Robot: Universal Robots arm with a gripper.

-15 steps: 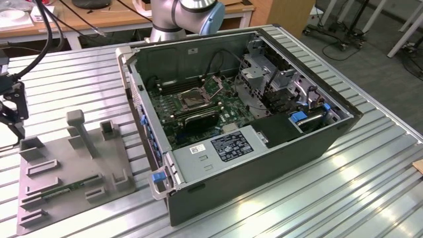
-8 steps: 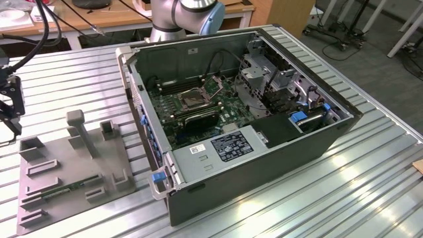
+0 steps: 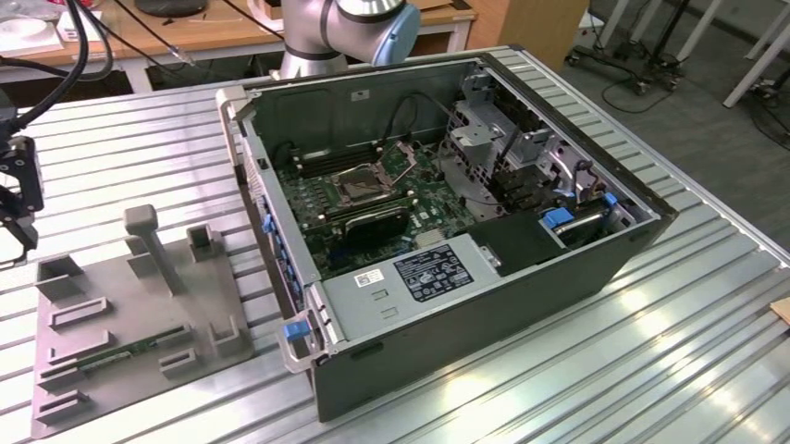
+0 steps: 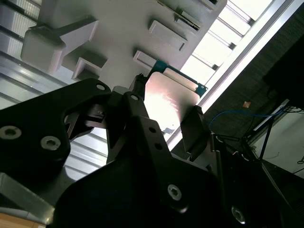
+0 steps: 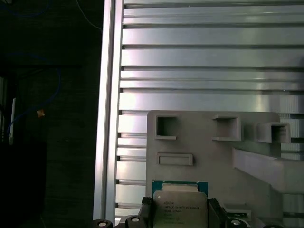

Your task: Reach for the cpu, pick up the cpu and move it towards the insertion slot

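Note:
The cpu (image 5: 179, 205) is a flat square chip with a silvery top and a green rim. It sits between my gripper's black fingers (image 5: 146, 213). In the second wrist view the cpu (image 4: 167, 99) glints between the same two fingers (image 4: 194, 129). My gripper (image 3: 15, 199) hangs at the exterior view's far left, above the grey fixture plate (image 3: 136, 314), and is shut on the chip. The insertion slot (image 3: 366, 181), a metal-framed socket with a dark centre, lies on the green motherboard inside the open computer case (image 3: 494, 305), well off to the exterior view's right of my gripper.
The grey fixture plate (image 5: 199, 137) carries raised posts and pockets, and a green memory stick (image 3: 124, 351) lies in one. The case's walls, drive cage (image 3: 487, 139) and cables surround the socket. The slatted aluminium table (image 3: 691, 305) ends close beside the plate. The arm's base (image 3: 333, 32) stands behind the case.

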